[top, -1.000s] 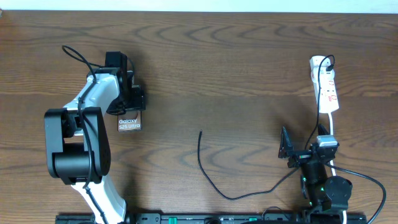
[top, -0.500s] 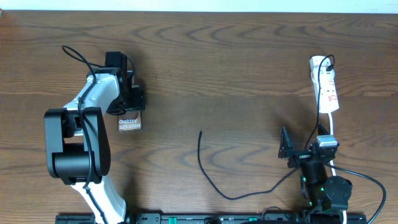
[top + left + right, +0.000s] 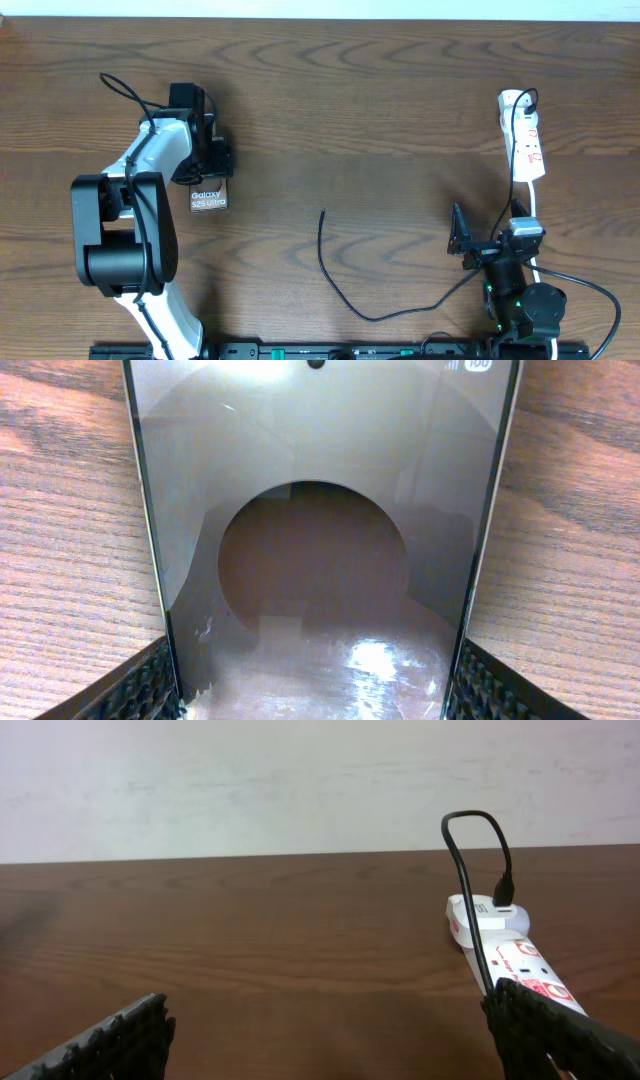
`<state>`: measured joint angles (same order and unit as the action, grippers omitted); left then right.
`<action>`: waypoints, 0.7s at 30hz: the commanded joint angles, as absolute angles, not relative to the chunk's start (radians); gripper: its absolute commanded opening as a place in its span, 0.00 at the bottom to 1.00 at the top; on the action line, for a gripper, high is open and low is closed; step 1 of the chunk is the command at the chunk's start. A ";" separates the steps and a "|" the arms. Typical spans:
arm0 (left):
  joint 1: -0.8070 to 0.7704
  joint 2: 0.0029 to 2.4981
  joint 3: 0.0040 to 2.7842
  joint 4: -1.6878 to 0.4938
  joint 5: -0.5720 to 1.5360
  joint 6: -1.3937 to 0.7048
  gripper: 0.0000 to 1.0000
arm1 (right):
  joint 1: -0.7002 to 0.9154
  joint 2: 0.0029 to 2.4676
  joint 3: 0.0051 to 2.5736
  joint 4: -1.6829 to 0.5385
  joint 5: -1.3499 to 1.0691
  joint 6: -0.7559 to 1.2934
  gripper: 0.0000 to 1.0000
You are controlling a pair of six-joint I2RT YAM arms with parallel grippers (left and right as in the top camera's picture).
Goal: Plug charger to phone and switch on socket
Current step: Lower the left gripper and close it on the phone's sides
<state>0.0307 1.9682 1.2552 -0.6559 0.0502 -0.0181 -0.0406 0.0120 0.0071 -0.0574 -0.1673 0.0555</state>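
Observation:
The phone (image 3: pixel 209 194) lies at the left of the table, its "Galaxy S25 Ultra" lettering showing below my left gripper (image 3: pixel 205 165). In the left wrist view the phone (image 3: pixel 315 540) fills the frame and both fingers (image 3: pixel 315 695) press its long edges. The charger cable (image 3: pixel 335 285) lies loose at centre front, its free plug end (image 3: pixel 322 213) pointing away from me. The white socket strip (image 3: pixel 524 140) lies at the far right, with the charger's other end plugged in at its top (image 3: pixel 503 905). My right gripper (image 3: pixel 480 245) is open and empty, below the strip.
The socket's white cord (image 3: pixel 533 215) runs down toward the right arm base. Thicker black robot cables (image 3: pixel 125 88) loop at the front right (image 3: pixel 590 290) and by the left arm.

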 commanded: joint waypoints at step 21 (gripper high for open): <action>0.028 1.991 1.261 -0.664 0.040 -0.008 0.08 | -0.031 0.007 0.006 -0.062 -0.163 0.044 0.99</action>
<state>0.0307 1.9682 1.2556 -0.6559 0.0498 -0.0181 -0.0406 0.0120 0.0071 -0.0574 -0.1673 0.0559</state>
